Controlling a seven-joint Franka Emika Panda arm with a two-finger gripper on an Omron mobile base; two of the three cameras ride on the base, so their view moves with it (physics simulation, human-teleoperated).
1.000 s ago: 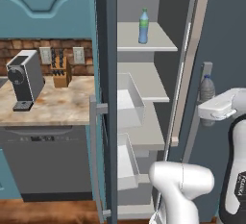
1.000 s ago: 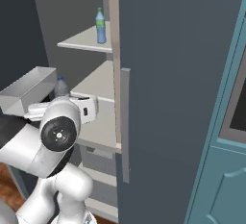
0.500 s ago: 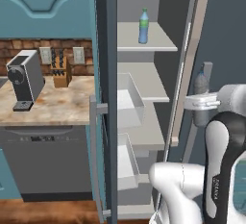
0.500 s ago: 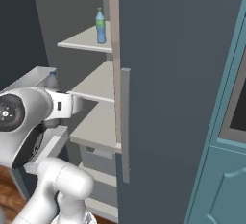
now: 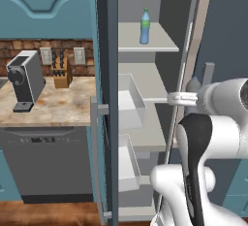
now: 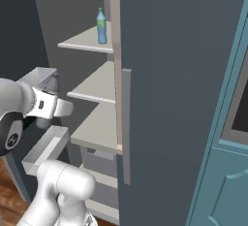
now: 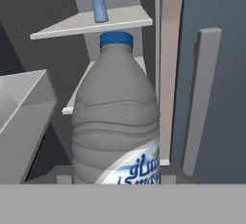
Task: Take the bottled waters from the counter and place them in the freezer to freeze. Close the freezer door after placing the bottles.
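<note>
A clear blue, green-topped plastic bottle [image 5: 145, 26] stood on the slate-grey freezer's top shelf [image 5: 157, 43]. The tool [image 7: 116, 182] was clamped on a dull grey-blue plastic bottle [image 7: 116, 127] before the open shelves.

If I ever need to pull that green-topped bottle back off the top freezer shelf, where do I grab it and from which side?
Grip the blue-and-green bottle around its straight lower body, jaws level, coming in from the freezer's open front. It stands upright near the front edge of the top shelf, with a narrow, tapering top that gives a poorer hold.
</note>
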